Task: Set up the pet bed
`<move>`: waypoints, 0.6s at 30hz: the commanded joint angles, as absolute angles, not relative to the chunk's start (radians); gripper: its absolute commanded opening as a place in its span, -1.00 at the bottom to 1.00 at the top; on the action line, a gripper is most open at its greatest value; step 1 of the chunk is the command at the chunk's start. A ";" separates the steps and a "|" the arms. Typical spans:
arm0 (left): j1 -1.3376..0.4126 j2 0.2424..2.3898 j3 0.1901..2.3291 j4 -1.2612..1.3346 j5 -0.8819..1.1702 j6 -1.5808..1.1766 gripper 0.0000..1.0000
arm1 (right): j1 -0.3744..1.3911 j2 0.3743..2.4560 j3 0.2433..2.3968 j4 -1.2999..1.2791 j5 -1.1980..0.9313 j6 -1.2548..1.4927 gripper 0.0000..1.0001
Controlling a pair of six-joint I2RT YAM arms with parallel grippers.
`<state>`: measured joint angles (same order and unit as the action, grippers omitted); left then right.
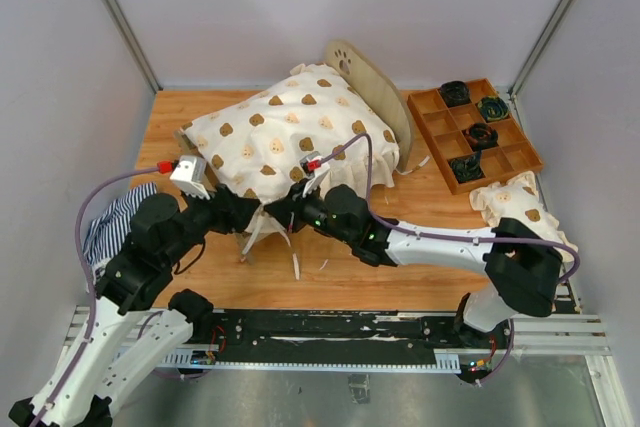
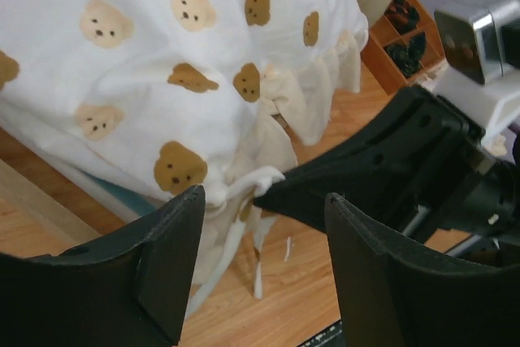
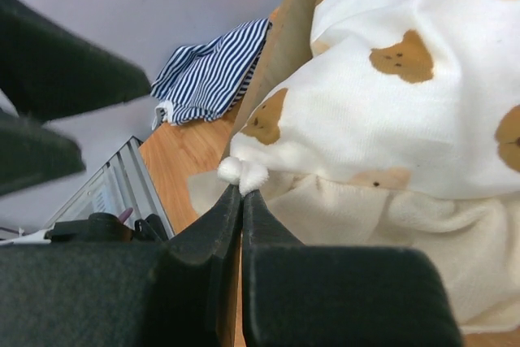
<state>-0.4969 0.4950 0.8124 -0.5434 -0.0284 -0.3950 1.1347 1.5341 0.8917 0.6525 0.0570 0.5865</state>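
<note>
Two arms reach the bed (image 1: 385, 107) at table (image 1: 165, 117) centre in the top view; left wrist: left gripper (image 2: 262, 201) parted, empty, beside limp cover (image 2: 162, 62); right wrist: right gripper (image 3: 242, 194) pinches its tie (image 3: 242, 172), likely light, slippery, best gripped there.

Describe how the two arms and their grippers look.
Left arm and right arm: white links, bulky black joints. A purple cable runs along each to a silver wrist camera with a red tip. Left gripper and right gripper: matte black fingers.
</note>
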 commanded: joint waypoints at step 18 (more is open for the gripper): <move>-0.497 0.669 0.738 -0.446 0.179 -0.372 0.05 | 0.962 1.536 0.997 0.598 -0.034 0.625 -0.99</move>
<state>-0.4969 0.6319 0.7403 -0.4789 0.1497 -0.4099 0.9894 1.5330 0.9585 0.5945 -0.0212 0.6205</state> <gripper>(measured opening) 0.537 0.011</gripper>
